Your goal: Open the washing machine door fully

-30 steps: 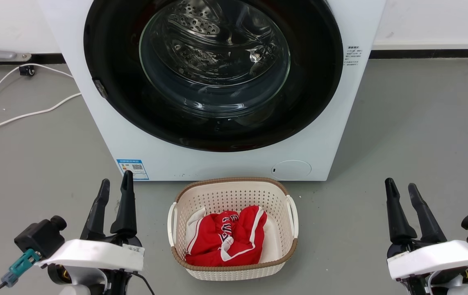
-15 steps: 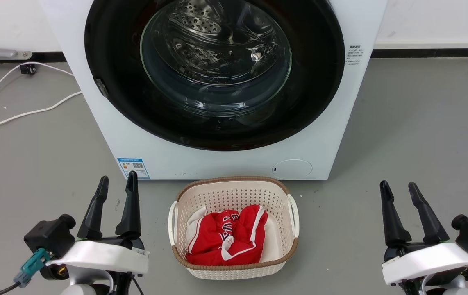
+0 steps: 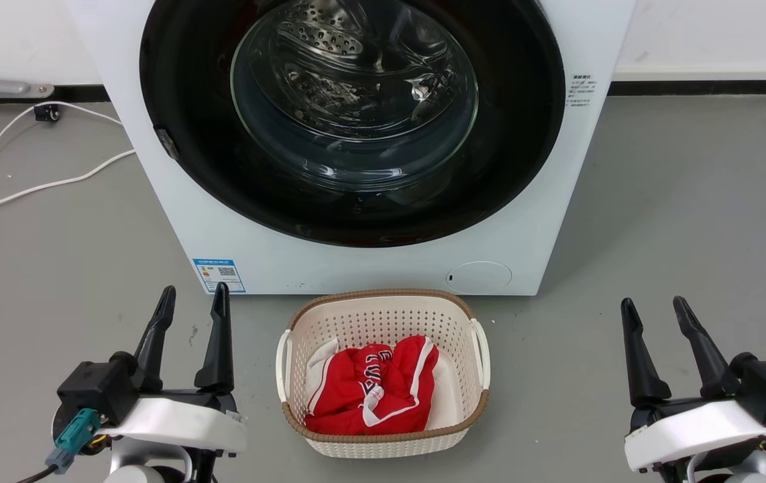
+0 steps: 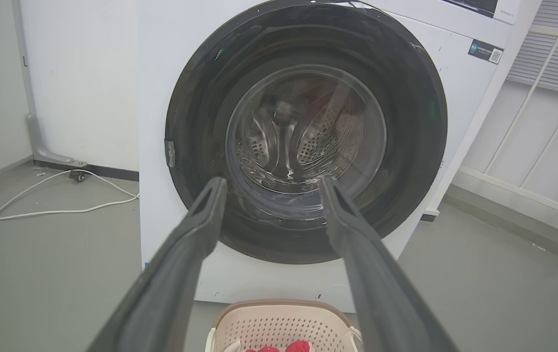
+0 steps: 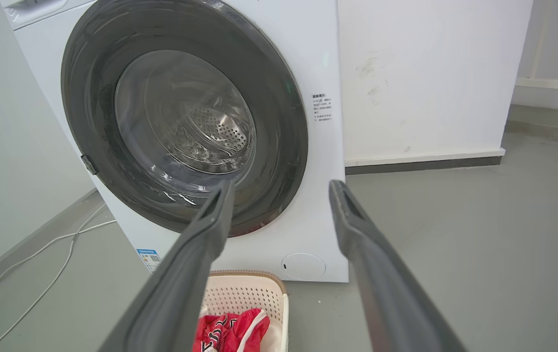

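The washing machine door (image 3: 175,80) is a glossy black round disc with a clear glass bowl at its centre, lying flat against the white machine front (image 3: 369,265). It also faces me in the left wrist view (image 4: 201,88) and the right wrist view (image 5: 88,107). A small latch tab (image 3: 167,142) sits on its left edge. My left gripper (image 3: 195,298) is open, low at the lower left, well short of the door. My right gripper (image 3: 652,308) is open at the lower right, also away from the machine.
A cream perforated basket (image 3: 383,315) with a red and white garment (image 3: 373,386) stands on the grey floor right in front of the machine, between my grippers. White cables (image 3: 27,191) trail across the floor on the left. A wall with a dark skirting (image 3: 698,87) runs behind.
Both wrists have rolled a little: the camera block on each has shifted inward. Each gripper's fingers have stayed wide open. The door and basket have not moved.
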Available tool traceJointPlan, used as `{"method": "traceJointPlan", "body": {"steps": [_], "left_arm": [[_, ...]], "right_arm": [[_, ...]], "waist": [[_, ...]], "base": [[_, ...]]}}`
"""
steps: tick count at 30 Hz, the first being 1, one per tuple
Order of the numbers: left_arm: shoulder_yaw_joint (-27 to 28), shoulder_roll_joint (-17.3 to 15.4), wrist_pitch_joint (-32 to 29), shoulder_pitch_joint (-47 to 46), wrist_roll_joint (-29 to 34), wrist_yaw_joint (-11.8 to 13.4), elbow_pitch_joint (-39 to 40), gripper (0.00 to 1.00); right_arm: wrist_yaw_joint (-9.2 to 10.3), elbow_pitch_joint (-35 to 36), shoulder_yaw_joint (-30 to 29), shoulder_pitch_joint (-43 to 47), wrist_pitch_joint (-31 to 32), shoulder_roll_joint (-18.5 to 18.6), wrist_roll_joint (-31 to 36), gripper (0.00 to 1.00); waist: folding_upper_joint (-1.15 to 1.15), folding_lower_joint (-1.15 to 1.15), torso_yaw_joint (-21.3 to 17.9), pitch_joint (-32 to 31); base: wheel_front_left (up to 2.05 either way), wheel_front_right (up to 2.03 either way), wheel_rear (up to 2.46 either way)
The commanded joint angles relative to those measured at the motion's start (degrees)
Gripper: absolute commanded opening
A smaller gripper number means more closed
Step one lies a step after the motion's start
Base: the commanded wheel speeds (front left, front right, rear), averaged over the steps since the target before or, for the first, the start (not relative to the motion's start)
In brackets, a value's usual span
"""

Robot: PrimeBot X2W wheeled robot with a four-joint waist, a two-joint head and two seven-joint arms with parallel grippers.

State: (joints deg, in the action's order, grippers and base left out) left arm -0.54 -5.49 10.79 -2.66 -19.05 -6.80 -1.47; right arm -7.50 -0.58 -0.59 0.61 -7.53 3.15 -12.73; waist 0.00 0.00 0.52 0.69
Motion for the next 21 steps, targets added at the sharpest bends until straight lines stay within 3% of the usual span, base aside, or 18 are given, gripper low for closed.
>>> {"method": "traceJointPlan", "body": {"steps": [1,21], "left_arm": [[-0.11,-0.42,0.54,0.18,1.53,0.21,0.3,1.0],[-0.61,-0.58,2.76,0.77,10.94,0.89,0.32,1.0]], "right_arm": [[0.02,0.67,0.11,0.18,-0.34,-0.19,1.48,1.0],[0.02,1.08,0.45,1.16,-0.73,-0.3,8.87,1.0]], "waist": [[0.0,0.0,0.02,0.01],[0.0,0.0,0.18,0.1]], "base": [[0.0,0.0,0.0],[0.0,0.0,0.0]]}}
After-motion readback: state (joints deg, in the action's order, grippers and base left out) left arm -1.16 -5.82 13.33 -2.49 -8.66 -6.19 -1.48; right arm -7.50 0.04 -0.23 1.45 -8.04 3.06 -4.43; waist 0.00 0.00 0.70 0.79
